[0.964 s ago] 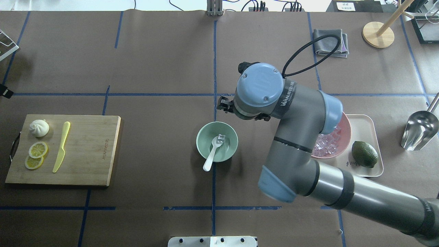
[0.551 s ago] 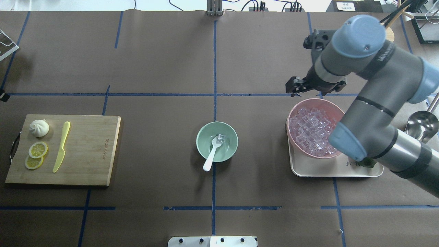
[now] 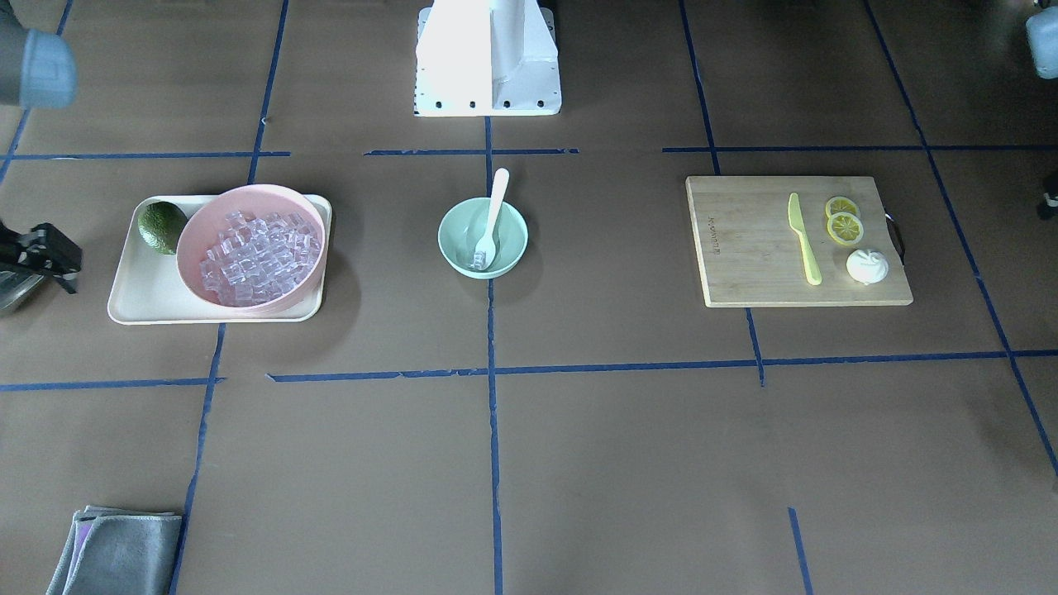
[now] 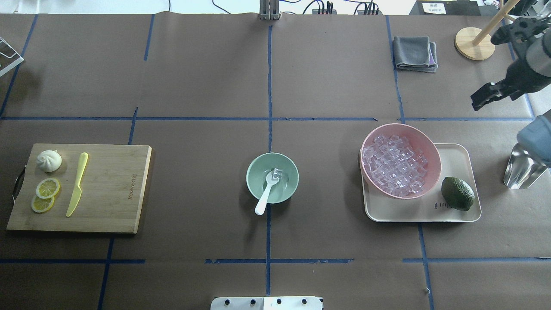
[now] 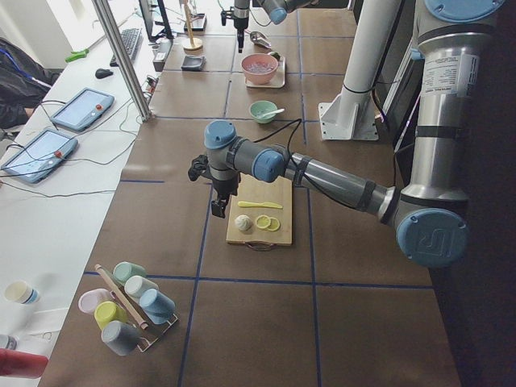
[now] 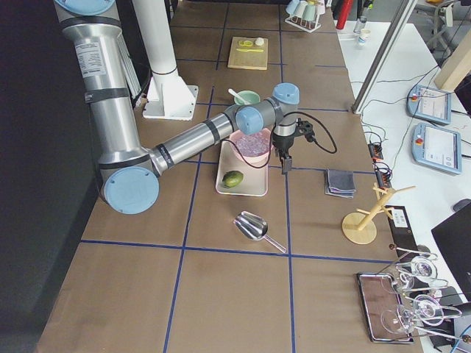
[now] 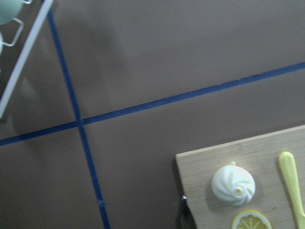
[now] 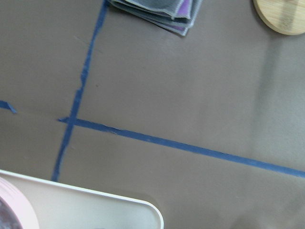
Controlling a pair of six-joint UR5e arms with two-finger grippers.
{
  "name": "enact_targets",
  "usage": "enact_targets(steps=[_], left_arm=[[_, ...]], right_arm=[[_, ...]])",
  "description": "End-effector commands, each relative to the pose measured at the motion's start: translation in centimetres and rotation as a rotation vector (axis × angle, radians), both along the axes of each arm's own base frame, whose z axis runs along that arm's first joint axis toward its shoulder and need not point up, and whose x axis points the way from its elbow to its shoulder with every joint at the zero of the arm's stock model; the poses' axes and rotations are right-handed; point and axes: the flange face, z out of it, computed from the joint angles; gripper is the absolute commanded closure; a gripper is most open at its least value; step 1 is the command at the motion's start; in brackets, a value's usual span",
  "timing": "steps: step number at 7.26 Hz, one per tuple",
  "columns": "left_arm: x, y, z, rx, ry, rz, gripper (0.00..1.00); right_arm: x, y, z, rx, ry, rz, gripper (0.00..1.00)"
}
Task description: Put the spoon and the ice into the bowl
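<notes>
Two arms stand away from the bowl. The right arm reaches beyond the pink bowl, its right gripper over bare table; it is open. The left gripper points down just beside the cutting board. Only the left side view shows it whole, and it is open. The overhead view shows the spoon with its scoop in the bowl beside the ice and its handle over the rim.
</notes>
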Motion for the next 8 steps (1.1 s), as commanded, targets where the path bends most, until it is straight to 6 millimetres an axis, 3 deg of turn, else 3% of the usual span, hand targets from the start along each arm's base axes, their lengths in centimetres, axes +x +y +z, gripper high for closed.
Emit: enact_targets(steps=[1, 2, 3, 5, 7, 8], left_arm=[[-5.7, 3.1, 8.5, -0.087, 0.094, -0.126, 0.0], [-5.6, 3.2, 8.1, -0.034, 0.109, -0.125, 0.0], [-5.7, 2.7, 7.0, -0.025, 0.107, -0.133, 0.0], [-5.6, 2.3, 2.6, 0.039, 0.096, -0.127, 0.0], [-2.0, 1.2, 2.0, 0.055, 0.094, -0.038, 0.0], [-2.0, 1.4, 2.3, 0.054, 0.093, -0.034, 0.0]], right_arm=[[9.9, 4.0, 7.7, -0.014, -0.019, -0.044, 0.01], [12.3, 6.3, 10.5, -0.058, -0.008, -0.021, 0.01], [13.8, 6.6, 10.9, -0.071, -0.01, 0.017, 0.01], [14.0, 6.4, 10.4, -0.085, -0.018, 0.052, 0.0], [13.9, 6.5, 10.5, -0.101, -0.032, 0.06, 0.0], [14.5, 7.4, 11.6, -0.123, -0.028, 0.068, 0.0]])
